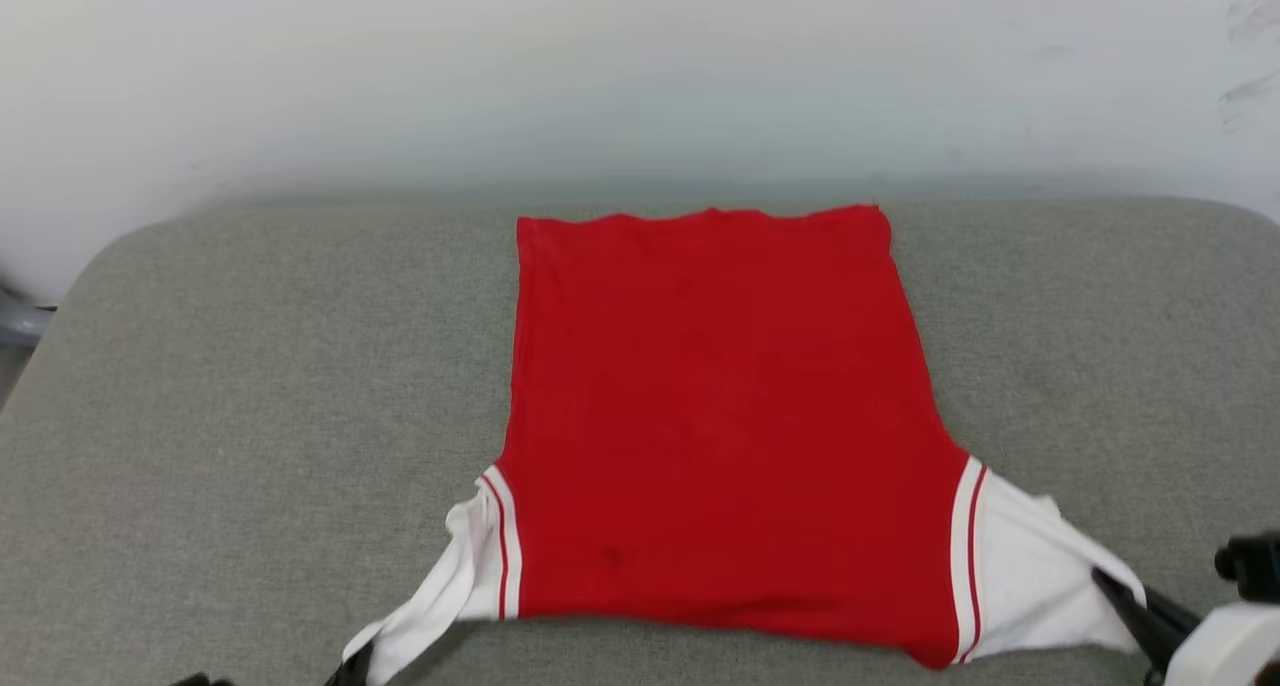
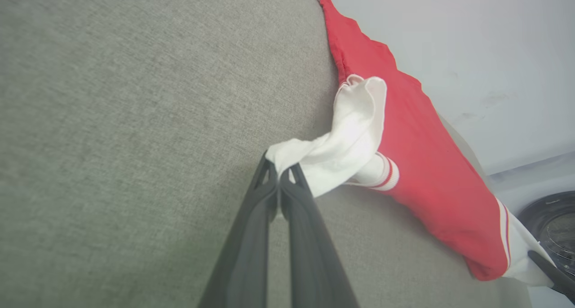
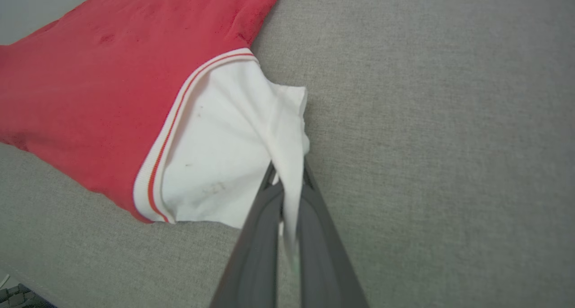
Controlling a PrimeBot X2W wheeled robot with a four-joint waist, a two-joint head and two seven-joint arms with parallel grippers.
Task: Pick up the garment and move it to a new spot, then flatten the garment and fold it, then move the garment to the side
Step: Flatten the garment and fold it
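Observation:
The garment is a red T-shirt with white sleeves and red-white striped trim, lying flat on the grey cushioned surface with its plain red side up. Its hem is at the far side and its sleeves are near me. My left gripper is shut on the tip of the left white sleeve, at the lower left of the head view. My right gripper is shut on the right white sleeve, at the lower right of the head view. Both sleeves are pulled outward.
A pale wall rises behind the grey surface's far edge. The surface's rounded corners show at far left and far right. A dark round object sits beyond the surface's edge in the left wrist view.

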